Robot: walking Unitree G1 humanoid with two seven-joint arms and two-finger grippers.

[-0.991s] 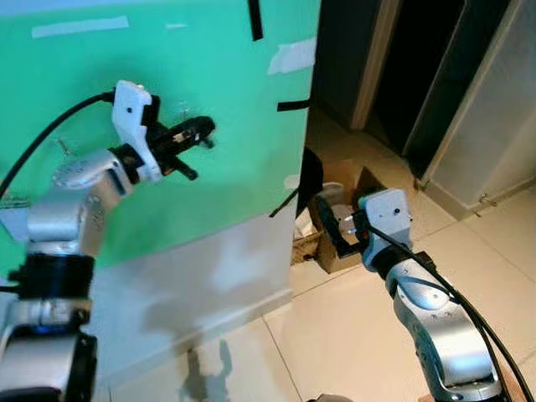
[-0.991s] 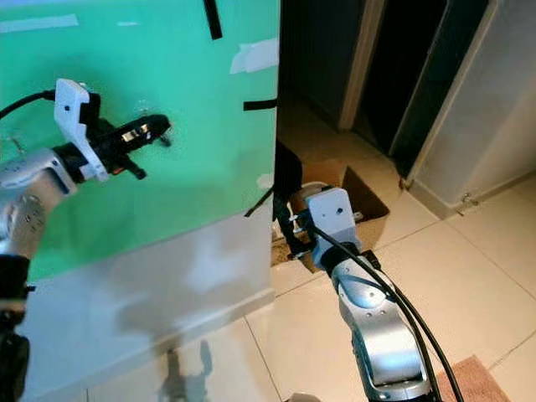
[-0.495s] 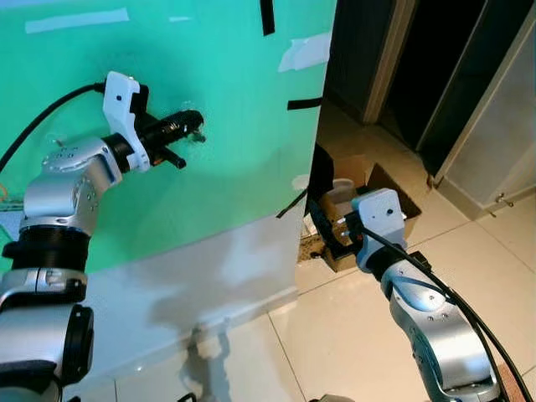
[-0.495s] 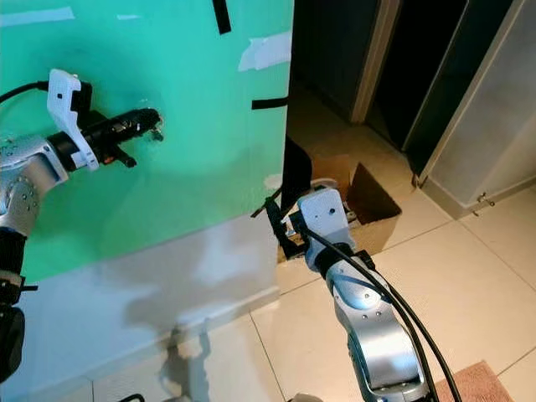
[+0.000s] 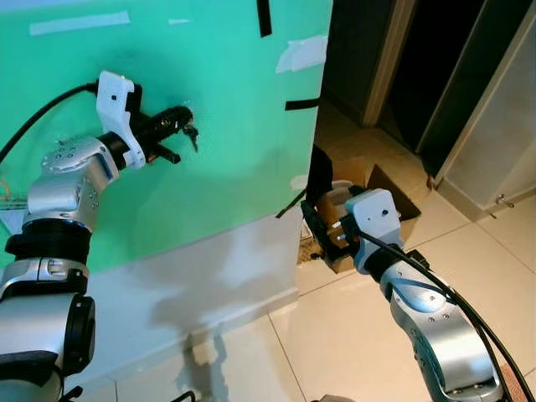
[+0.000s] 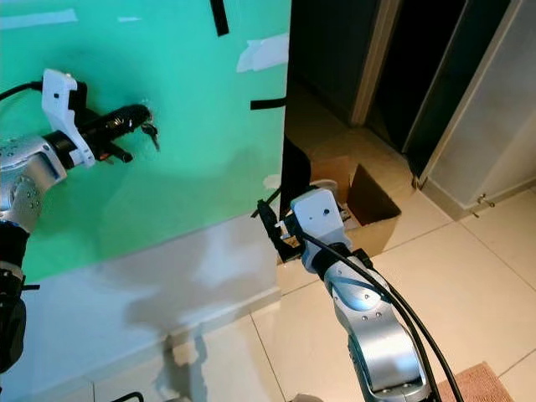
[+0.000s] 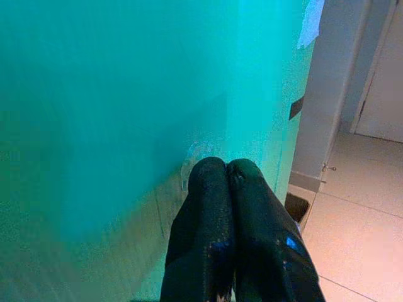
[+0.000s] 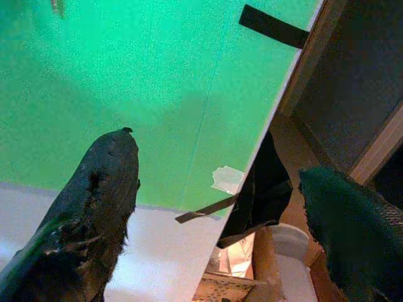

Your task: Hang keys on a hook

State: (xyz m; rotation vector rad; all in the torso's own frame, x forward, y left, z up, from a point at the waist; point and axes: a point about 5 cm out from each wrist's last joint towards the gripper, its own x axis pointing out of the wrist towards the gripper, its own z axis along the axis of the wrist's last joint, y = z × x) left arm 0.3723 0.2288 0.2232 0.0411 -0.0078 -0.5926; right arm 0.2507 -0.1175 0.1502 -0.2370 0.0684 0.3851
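Nearest, at the lower right of the head view, the right arm reaches forward over the tiled floor [image 5: 335, 335], and its right pincer [image 5: 322, 233] sits at centre frame with its two black fingers [image 8: 104, 189] spread wide apart, gripping nothing. Just past it, at the foot of the wall's edge, stands an open cardboard box [image 5: 381, 188] with some pale items inside; what they are cannot be told.

At the upper left of the frame the left arm is raised to the green wall [image 5: 226, 100]. The left pincer [image 5: 180, 117] is closed, its fingertips [image 7: 217, 182] pressed together right at the wall surface. The keys [image 5: 192, 134] dangle just below those tips, close against the green wall; whether they hang from a hook or from the pincer itself cannot be told. In the left wrist view a faint clear round mount [image 7: 198, 154] shows on the wall just beyond the fingertips.

Strips of black tape [image 5: 301, 105] and white tape [image 5: 301, 53] mark the wall's upper right. Farthest back, upper right, is a dark doorway [image 5: 435, 75].
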